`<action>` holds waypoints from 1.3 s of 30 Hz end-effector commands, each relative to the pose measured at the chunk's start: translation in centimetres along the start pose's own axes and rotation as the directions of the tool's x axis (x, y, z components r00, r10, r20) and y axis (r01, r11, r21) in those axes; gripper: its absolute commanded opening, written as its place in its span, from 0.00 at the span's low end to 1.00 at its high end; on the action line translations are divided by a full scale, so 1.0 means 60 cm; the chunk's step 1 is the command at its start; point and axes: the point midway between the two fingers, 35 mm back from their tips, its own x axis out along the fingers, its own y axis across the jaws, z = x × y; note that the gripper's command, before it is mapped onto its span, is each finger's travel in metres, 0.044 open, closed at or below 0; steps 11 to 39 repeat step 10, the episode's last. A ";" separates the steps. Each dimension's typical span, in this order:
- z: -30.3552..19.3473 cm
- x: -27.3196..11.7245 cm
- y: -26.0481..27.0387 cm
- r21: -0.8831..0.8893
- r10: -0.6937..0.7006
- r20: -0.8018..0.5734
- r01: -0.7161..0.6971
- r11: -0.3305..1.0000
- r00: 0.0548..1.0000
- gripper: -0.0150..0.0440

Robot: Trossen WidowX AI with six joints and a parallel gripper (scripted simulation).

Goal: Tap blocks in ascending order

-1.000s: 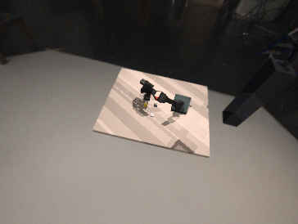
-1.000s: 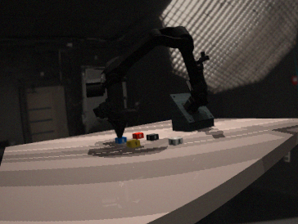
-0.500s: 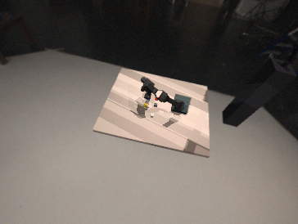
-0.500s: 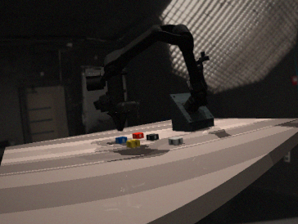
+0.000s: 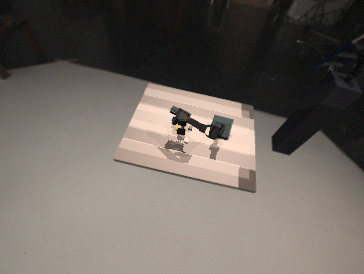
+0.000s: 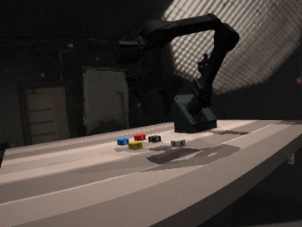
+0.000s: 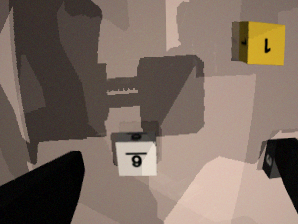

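My gripper (image 6: pixel 157 111) (image 7: pixel 181 157) is open and empty, well above the table. Between its spread fingertips in the wrist view, left of centre, is the white block (image 7: pixel 136 159) (image 6: pixel 177 142), with a barred digit, 6 or 9. The yellow block (image 7: pixel 266 44) (image 6: pixel 134 145) shows an upside-down 1 at the upper right. The black block (image 7: pixel 270 159) (image 6: pixel 154 138) is partly hidden by the right finger; its digit is unclear. The blue block (image 6: pixel 123 142) and red block (image 6: pixel 139 137) stand at the left in the exterior view, their digits unreadable; neither shows in the wrist view.
The arm's base (image 6: pixel 195 120) (image 5: pixel 222 127) stands behind the blocks. The table top (image 5: pixel 150 157) (image 6: pixel 83 178) is striped with light and shadow. The shadow of the arm and gripper falls beside the white block. In the top view the arm hides some blocks.
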 end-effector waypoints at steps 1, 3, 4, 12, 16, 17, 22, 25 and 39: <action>-0.041 -0.021 0.068 0.024 0.013 0.003 -0.013 1.000 1.000 0.93; -0.064 -0.031 0.100 0.034 0.019 0.004 -0.019 0.999 1.000 0.93; -0.073 -0.034 0.111 0.037 0.022 0.005 -0.022 0.999 1.000 0.93; -0.084 -0.038 0.125 0.042 0.025 0.005 -0.025 0.999 1.000 0.93; -0.084 -0.038 0.125 0.042 0.025 0.005 -0.025 0.999 1.000 0.93; -0.084 -0.038 0.125 0.042 0.025 0.005 -0.025 0.999 1.000 0.93; -0.084 -0.038 0.125 0.042 0.025 0.005 -0.025 0.999 1.000 0.93; -0.084 -0.038 0.125 0.042 0.025 0.005 -0.025 0.999 1.000 0.93; -0.084 -0.038 0.125 0.042 0.025 0.005 -0.025 0.999 1.000 0.93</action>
